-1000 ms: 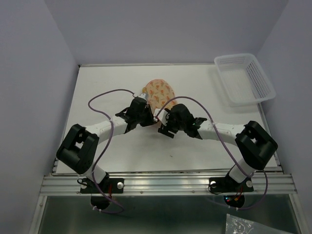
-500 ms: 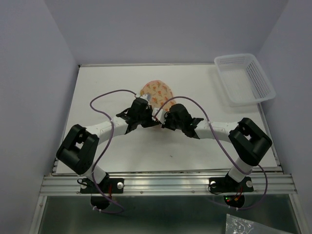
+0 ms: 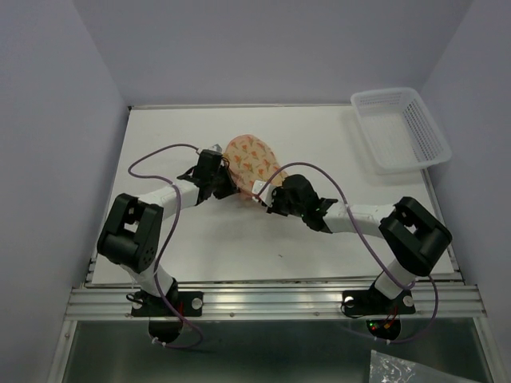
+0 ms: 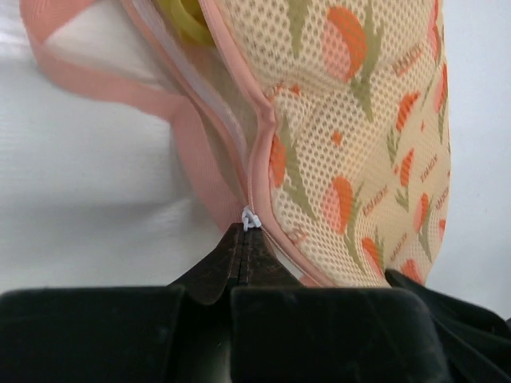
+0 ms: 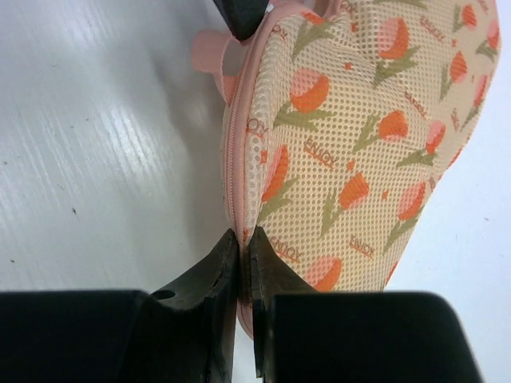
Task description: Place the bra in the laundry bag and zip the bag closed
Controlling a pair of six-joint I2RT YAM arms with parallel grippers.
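The laundry bag (image 3: 250, 162), a cream-peach mesh case with an orange tulip print and pink edging, lies at the table's middle. In the left wrist view its zip (image 4: 209, 112) is still parted at the top, and the yellow bra (image 4: 182, 19) shows inside the gap. My left gripper (image 4: 244, 233) is shut on the small white zip pull (image 4: 250, 218) at the bag's left edge. My right gripper (image 5: 244, 242) is shut on the bag's pink zipped seam (image 5: 233, 152) at its near edge. The bag's pink loop (image 4: 96, 78) stands out from the bag in an arc.
A white plastic lattice basket (image 3: 399, 128) stands at the back right corner. The white table (image 3: 319, 144) ends at a metal rail near the arm bases. Purple cables arc over both arms. My left gripper's dark fingertip (image 5: 242, 16) shows at the top of the right wrist view.
My right gripper has gone from open to shut on the bag's near edge. My left gripper has travelled left and back along the bag's rim with the zip pull; the bag has shifted.
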